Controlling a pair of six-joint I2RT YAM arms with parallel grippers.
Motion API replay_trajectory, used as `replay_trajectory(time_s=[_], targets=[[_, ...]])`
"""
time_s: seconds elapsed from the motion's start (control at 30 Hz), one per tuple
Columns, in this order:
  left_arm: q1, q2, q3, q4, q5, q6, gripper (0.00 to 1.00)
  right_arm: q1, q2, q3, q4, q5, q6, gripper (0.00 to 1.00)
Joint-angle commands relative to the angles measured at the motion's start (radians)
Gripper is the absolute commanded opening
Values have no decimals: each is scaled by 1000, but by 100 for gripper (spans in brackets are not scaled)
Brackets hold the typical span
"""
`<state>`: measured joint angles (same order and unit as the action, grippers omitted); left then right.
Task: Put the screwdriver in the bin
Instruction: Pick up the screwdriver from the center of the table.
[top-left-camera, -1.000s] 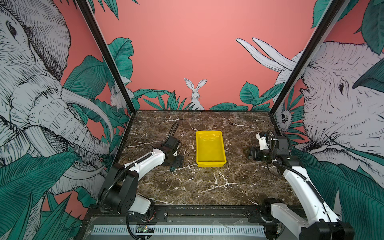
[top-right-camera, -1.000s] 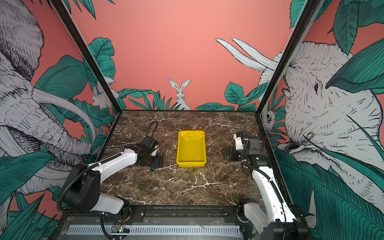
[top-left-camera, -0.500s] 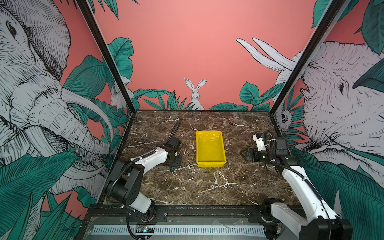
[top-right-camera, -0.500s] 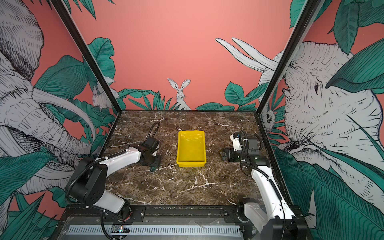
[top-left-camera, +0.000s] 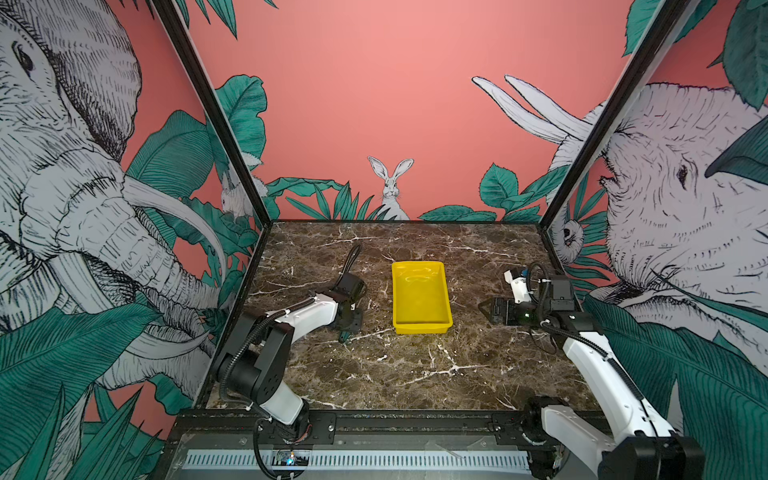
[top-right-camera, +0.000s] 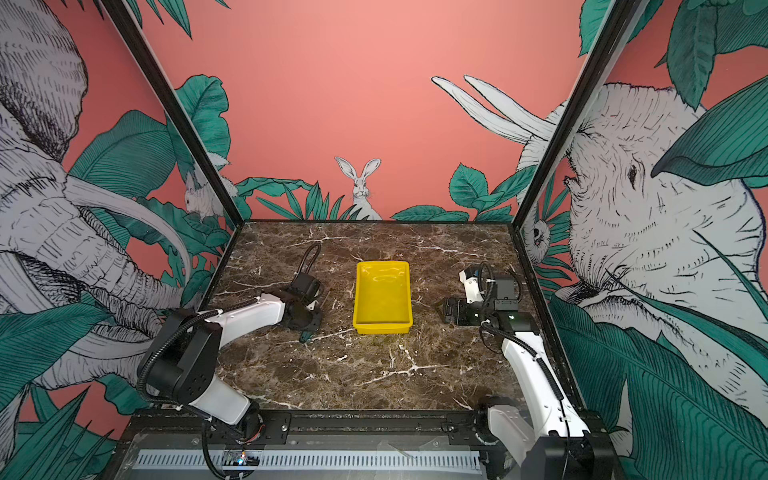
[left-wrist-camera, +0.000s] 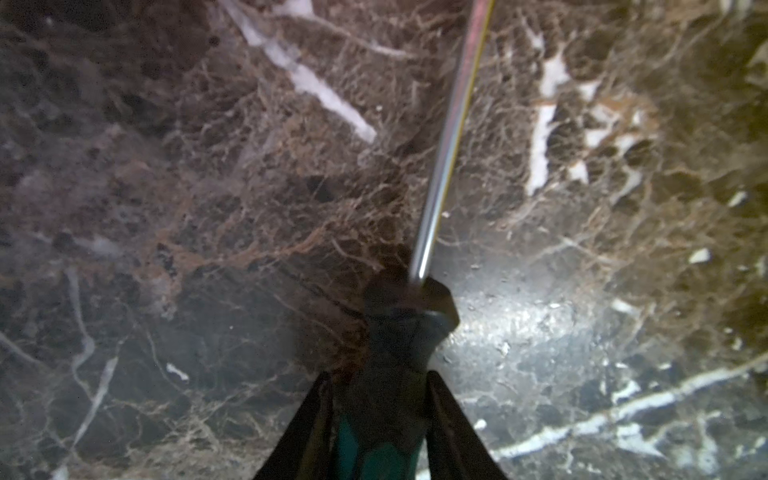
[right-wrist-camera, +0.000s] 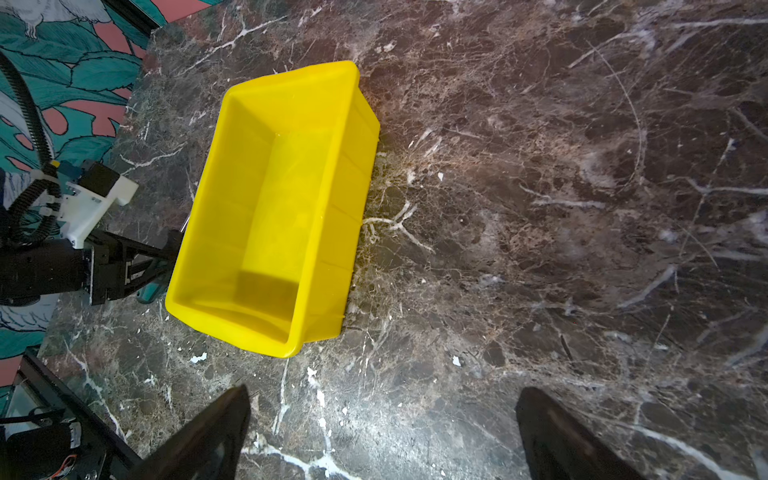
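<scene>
Between the left jaws: the screwdriver (left-wrist-camera: 405, 332), held by its green-and-black handle. Both fingers (left-wrist-camera: 316, 419) of the left gripper (left-wrist-camera: 378, 374) sit flush on its sides with no gap showing, so I read it as clamped.
Grip spot: on the handle, behind the black collar. The bare shaft runs out ahead of the jaws.
Lift: can't tell. The shaft lies low over the marble table (top-left-camera: 415, 374), and the wrist view doesn't show whether the handle is clear of it.
Top check: in both top views the green butt end (top-right-camera: 306, 336) pokes out under the gripper at about table level.
Screwdriver position: outside the bin (top-left-camera: 422, 328), on the robot's left of it. It is near the bin's near-left corner but not touching.
Bin: empty, glossy yellow inside, flat on the table, long side running away from the robot.
Right gripper (right-wrist-camera: 382, 392): jaws wide apart with nothing between them. It hangs near the bin's right side, facing it and apart from it.
Done (my read): reach and grasp.
Left: lift clear, carry across the left rim, lower in, let go.
Progress: early. The tool hasn't started toward the bin as far as the views show.
Fit: the shaft looks roughly parallel to the bin's long side, so it should drop in without turning.
</scene>
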<state>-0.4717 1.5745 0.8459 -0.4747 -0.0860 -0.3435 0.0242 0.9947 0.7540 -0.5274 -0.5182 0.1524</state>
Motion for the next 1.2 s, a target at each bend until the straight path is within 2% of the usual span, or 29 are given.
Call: replay_trajectory(time_s=[0.0, 0.2, 0.4, 0.97, 1.07, 1.17], targets=[[-8, 1, -16, 13, -2, -23, 35, -2, 0, -3, 24, -29, 1, 99], [-12, 17, -34, 34, 10, -28, 24, -3, 6, -3, 29, -49, 4, 99], [-14, 5, -31, 19, 4, -45, 0, -3, 4, -6, 32, -54, 7, 100], [-45, -236, 95, -204, 3, -49, 0, -3, 10, -9, 36, -68, 12, 99], [-83, -260, 144, -216, 14, -53, 0, -3, 11, -8, 35, -69, 12, 99], [-157, -236, 236, -240, -1, -61, 0, -3, 13, -7, 37, -70, 13, 100]])
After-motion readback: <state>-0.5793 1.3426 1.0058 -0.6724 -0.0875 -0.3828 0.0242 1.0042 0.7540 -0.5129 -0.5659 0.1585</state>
